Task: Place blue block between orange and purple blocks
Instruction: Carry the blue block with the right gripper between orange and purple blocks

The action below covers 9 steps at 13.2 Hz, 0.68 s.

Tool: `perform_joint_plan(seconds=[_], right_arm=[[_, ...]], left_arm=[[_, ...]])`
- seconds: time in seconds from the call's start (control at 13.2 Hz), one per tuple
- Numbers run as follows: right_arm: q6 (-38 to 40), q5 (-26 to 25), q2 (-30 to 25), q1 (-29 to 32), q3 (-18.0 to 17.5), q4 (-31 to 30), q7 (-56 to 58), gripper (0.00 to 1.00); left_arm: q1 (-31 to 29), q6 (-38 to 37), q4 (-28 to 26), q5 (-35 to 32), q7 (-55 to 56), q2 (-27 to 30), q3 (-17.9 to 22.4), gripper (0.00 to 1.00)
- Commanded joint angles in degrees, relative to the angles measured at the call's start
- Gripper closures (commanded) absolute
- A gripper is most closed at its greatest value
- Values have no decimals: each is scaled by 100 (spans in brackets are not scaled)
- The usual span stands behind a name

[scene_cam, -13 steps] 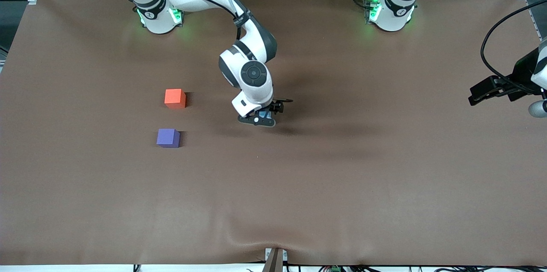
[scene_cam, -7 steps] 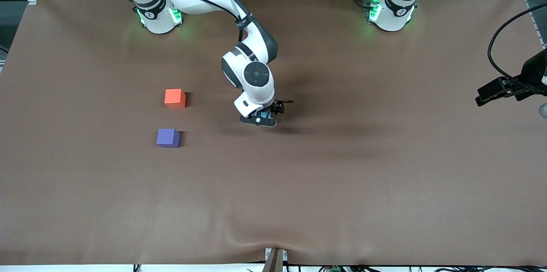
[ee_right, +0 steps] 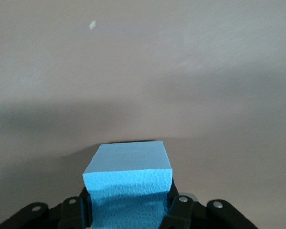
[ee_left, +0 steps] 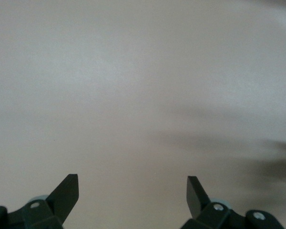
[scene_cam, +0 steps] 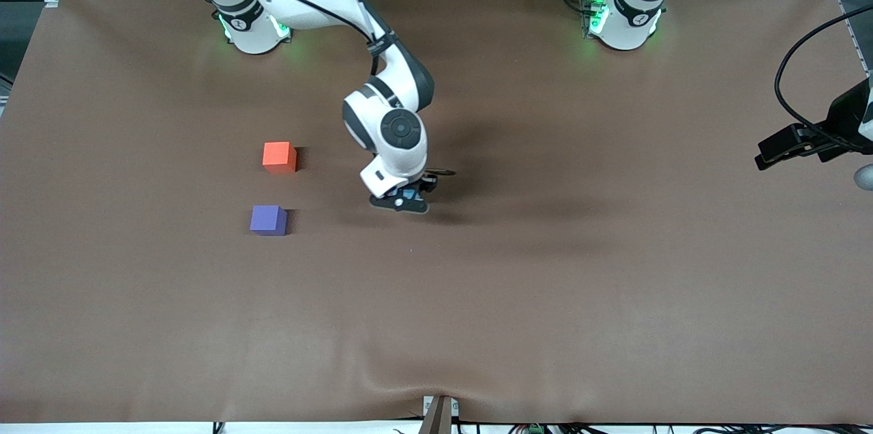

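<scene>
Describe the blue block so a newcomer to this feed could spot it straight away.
Follow the right arm from its base to the right gripper, over the middle of the brown table. The blue block is clamped between its fingers. It is light sky-blue, unlike the orange block and purple block sitting free toward the right arm's end.

Gap between the orange-red matte cube (scene_cam: pixel 279 156) and the violet-purple matte cube (scene_cam: pixel 268 220) is bare brown table mat (scene_cam: pixel 477 297). Mat from there to the right gripper (scene_cam: pixel 408 198), clamping the sky-blue matte cube (ee_right: pixel 128 179), is unobstructed.
</scene>
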<state>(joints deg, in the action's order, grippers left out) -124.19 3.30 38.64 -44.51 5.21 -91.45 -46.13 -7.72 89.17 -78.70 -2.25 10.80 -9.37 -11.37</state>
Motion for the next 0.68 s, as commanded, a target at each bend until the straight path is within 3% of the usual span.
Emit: perform_joint_plan(seconds=[0.0,0.3,0.45,0.61], right_arm=[[457,-93,-1003,521,-90,-669,472,100],[221,-84,-2139,1162,-81,-2137,1447,100],[-454,-84,-2640,1383,-81,-3076,1808,100],[-606,-84,-2791,1594,-81,-3431,2159,100]], left_arm=[[-19,48,-41,-91,-61,58,-50,0],[-19,22,-49,-82,-61,76,-50,0],[-19,13,-49,-82,-52,85,-58,0],[-19,-13,-49,-82,-61,111,-58,0]])
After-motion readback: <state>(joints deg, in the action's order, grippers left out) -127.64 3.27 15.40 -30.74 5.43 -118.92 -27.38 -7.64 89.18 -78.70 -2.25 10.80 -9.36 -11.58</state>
